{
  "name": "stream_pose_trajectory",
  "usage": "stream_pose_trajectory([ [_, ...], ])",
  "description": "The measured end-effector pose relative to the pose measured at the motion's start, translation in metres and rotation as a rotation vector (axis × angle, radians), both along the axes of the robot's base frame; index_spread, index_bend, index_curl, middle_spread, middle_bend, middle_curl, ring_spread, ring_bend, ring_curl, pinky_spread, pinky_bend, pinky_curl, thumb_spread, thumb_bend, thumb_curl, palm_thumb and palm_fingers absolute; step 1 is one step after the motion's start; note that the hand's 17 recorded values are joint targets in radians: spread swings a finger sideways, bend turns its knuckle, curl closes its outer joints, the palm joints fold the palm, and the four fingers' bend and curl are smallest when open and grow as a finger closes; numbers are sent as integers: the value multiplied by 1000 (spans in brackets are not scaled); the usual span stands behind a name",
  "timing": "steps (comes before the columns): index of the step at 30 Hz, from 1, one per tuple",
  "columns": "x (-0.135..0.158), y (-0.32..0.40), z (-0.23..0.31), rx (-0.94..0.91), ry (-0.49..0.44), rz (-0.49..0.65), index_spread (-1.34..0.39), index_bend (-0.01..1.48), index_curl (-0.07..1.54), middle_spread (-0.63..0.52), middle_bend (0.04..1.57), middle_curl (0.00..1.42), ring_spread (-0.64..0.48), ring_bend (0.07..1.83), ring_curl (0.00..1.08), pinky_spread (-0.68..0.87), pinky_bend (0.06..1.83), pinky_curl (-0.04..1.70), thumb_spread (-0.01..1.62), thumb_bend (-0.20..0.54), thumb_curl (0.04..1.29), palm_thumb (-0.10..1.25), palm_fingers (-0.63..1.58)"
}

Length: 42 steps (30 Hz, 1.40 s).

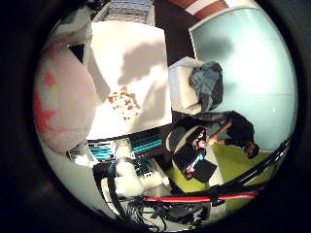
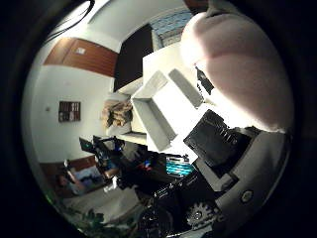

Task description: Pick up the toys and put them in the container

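A pink plush toy (image 1: 60, 99) sits close against the robot hand (image 2: 233, 163), high above the white bench (image 1: 141, 53). Soft and light, it should squash readily; its bulging middle looks best to hold. Fingers apparently curl round it. The grey container (image 2: 158, 111) lies at the toy's 8 o'clock; a small toy (image 1: 123, 103) remains on the bench.

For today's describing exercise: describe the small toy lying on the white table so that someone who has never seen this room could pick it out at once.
Find the large white table. Near its middle lies a small toy, sharing the top with a large grey container. It is a lumpy bundle speckled orange and white, unlike the big pale pink plush with red star marks close to the palm.
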State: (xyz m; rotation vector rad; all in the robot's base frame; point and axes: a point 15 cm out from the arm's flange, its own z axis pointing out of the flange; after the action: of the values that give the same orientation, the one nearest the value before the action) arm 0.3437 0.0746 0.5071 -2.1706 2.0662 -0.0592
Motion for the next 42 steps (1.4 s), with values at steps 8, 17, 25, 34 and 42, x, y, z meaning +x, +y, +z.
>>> stream_pose_trajectory([
  [8, 3, 97, -9, 15, -26, 140, -298, 1082, 1064, -227, 1297, 1045, -270, 1414, 895, -168, 1272, 1238, 866, -16, 794, 1040, 915],
  [17, 27, 120, -26, 31, -41, 156, -301, 1057, 1071, -229, 1282, 1052, -273, 1396, 907, -177, 1241, 1268, 873, -23, 795, 1018, 933],
  [25, 34, 124, -29, 38, -59, 166, -370, 469, 910, -219, 972, 874, -282, 1216, 711, -380, 1028, 971, 1069, -27, 619, 754, 523],
  [34, 28, 119, -50, 14, -6, 172, -444, 298, 548, -26, 419, 511, 129, 650, 395, 354, 757, 763, 1174, -23, 443, 648, 41],
  [42, 22, 111, -51, -11, 14, 187, -444, 211, 417, 16, 232, 375, 208, 409, 268, 550, 602, 565, 1169, -19, 395, 644, 117],
])
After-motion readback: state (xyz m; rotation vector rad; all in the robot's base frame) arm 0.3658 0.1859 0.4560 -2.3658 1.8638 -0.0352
